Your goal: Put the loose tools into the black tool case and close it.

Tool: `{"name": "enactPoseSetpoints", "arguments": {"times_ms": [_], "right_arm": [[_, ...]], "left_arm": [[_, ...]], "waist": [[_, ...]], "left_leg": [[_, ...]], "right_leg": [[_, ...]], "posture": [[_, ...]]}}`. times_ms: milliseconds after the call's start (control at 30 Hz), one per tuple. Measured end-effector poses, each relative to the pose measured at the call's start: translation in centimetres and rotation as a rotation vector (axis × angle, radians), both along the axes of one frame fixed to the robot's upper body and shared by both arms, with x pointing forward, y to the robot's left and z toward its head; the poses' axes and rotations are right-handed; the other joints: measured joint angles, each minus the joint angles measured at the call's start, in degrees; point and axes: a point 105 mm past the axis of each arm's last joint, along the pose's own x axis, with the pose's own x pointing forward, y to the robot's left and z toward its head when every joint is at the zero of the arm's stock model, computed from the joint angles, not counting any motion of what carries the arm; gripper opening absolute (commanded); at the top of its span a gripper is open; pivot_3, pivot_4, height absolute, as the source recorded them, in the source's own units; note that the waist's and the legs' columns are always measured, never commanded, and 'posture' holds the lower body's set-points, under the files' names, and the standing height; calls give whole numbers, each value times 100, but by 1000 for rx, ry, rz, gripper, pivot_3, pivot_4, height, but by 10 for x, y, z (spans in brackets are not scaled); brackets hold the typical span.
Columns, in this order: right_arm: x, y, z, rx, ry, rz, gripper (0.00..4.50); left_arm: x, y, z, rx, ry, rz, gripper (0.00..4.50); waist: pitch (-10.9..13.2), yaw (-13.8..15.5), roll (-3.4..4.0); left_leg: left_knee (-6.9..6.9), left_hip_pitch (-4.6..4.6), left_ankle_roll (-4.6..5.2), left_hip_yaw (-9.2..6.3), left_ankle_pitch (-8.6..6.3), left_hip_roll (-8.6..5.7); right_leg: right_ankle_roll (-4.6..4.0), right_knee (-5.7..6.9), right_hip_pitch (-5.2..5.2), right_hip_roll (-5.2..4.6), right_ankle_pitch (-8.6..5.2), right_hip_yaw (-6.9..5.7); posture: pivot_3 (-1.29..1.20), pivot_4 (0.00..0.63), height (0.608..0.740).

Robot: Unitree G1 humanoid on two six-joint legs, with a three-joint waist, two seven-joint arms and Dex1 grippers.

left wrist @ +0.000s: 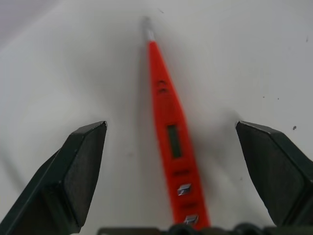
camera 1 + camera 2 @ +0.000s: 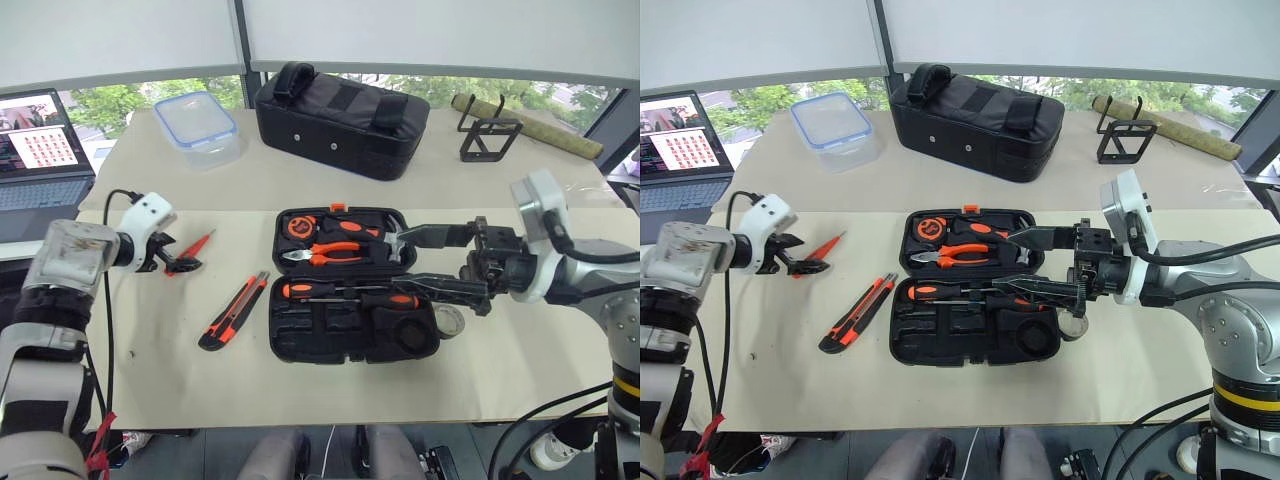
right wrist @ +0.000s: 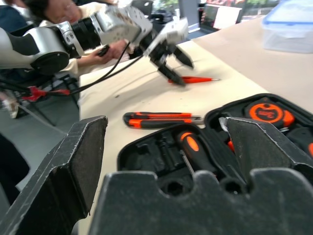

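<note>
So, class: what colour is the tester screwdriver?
Mostly orange; the tester screwdriver shows best in the left wrist view.

laptop screen (image 2: 38, 135): a grid of small pictures, no words legible
tape measure (image 2: 936, 227): a dark mark on its orange face (too small to make out)
tester screwdriver (image 1: 172, 142): a small window in the body, nothing readable in it
black fabric bag (image 2: 345, 120): no lettering legible
</note>
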Motion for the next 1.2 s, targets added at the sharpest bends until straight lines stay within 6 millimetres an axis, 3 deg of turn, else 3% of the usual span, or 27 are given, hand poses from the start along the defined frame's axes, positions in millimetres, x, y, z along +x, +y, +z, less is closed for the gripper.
{"name": "enactPoseSetpoints", "arguments": {"times_ms": [67, 167, 300, 400, 467, 533, 633, 700, 900, 1067, 1200], "right_arm": [[0, 1, 0, 0, -6, -5, 4475], [-3, 2, -1, -5, -7, -7, 4500], [-6, -7, -9, -52, 7, -39, 4500], [-12, -27, -33, -227, 25, -92, 4500], [-16, -34, -42, -265, 56, -96, 4500], [-19, -37, -42, -263, 65, -96, 4500], [-27, -42, -42, -290, 70, -92, 4500], [-30, -43, -44, -301, 70, -82, 4500], [-31, -45, -41, -307, 31, -88, 4500], [-29, -42, -38, -307, 9, -78, 4500], [-28, -40, -41, -308, 15, -75, 4500]], "left_arm": [[4, 0, 1, 17, 4, 5, 4500], [8, 1, -1, 28, 11, 10, 3724], [6, -1, -2, 23, 35, -18, 2226], [4, 1, -1, 3, 42, -23, 1160], [1, -6, 14, -84, 7, -73, 412], [-6, -31, 44, -192, -56, -221, 406], [-32, -66, 89, -232, -117, -472, 406], [-48, -81, 99, -221, -120, -572, 406], [-81, -137, 72, -154, 56, -805, 406], [-89, -190, 31, -95, 174, -906, 406], [-93, -198, 13, -56, 234, -905, 406]], "waist": [[0, 1, 1], [-1, 2, 1], [-1, -2, 0], [-1, -6, -1], [3, -35, -7], [4, -33, -9], [3, -23, -8], [2, -18, -5], [3, 24, -6], [5, 56, -9], [7, -10, -11]], "left_leg": [[3, 2, 1, 1, 0, -1], [7, 10, 1, 1, 0, 0], [9, 13, 1, 3, 0, 0], [11, 4, 1, 3, 0, 0], [24, -22, 1, 5, 0, 3], [46, -46, 0, 5, 0, 2], [59, -63, 1, 3, 0, 1], [57, -50, 1, 5, -1, -1], [53, -16, 6, 2, -4, 2], [54, -8, 9, 3, -5, 0], [42, -7, 6, 4, -4, 6]], "right_leg": [[0, 0, 1, -1, 0, 1], [0, 4, 9, -2, 0, 5], [0, 41, 6, -7, 0, 13], [1, 43, -4, -2, -1, 11], [0, 51, -27, -9, -1, 12], [0, 72, -49, -18, 0, 13], [0, 72, -59, -22, 0, 10], [1, 51, -47, -20, 0, 11], [0, 37, -1, -10, 0, 12], [1, 36, 10, -11, 0, 17], [0, 39, -2, -17, 0, 23]], "posture": [[0, 150, 715], [0, 150, 715], [0, 150, 715], [0, 150, 715], [0, 150, 715], [0, 150, 715], [0, 150, 715], [0, 150, 715], [0, 150, 715], [0, 150, 715], [0, 150, 715]]}}
